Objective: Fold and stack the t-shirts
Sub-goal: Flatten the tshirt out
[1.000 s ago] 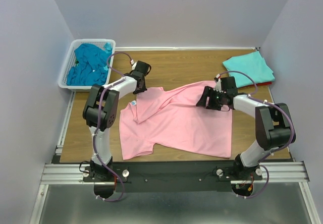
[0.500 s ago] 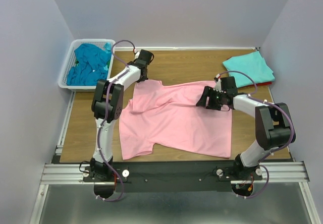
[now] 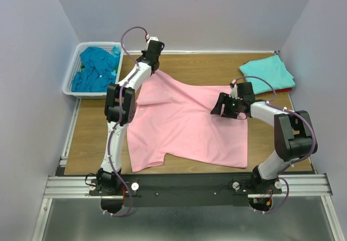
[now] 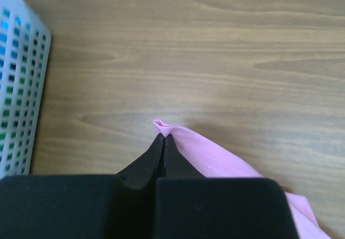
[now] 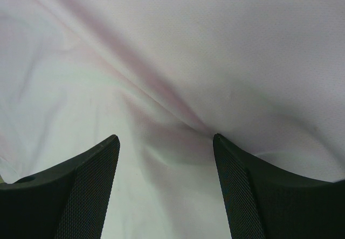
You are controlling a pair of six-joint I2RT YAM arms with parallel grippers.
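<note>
The light pink t-shirt (image 3: 187, 124) lies spread over the middle of the table. My left gripper (image 3: 153, 62) is shut on its far left edge near the back; in the left wrist view the closed fingertips (image 4: 163, 142) pinch a pink hem (image 4: 207, 158). My right gripper (image 3: 223, 106) is open just above the shirt's right part; the right wrist view shows pale pink cloth (image 5: 172, 61) between the wide-open fingers (image 5: 91, 180). A folded light aqua t-shirt (image 3: 267, 73) lies at the back right on a red one (image 3: 286, 90). Teal-blue shirts (image 3: 96, 68) fill the basket.
The white lattice basket (image 3: 69, 81) stands at the back left; its wall also shows in the left wrist view (image 4: 19, 88). Bare wooden table (image 3: 206, 67) lies behind the pink shirt. Grey walls close in on three sides.
My left gripper has pulled the pink shirt's left edge toward the back of the table, opening out the folded-over part. The right gripper has stayed in place.
</note>
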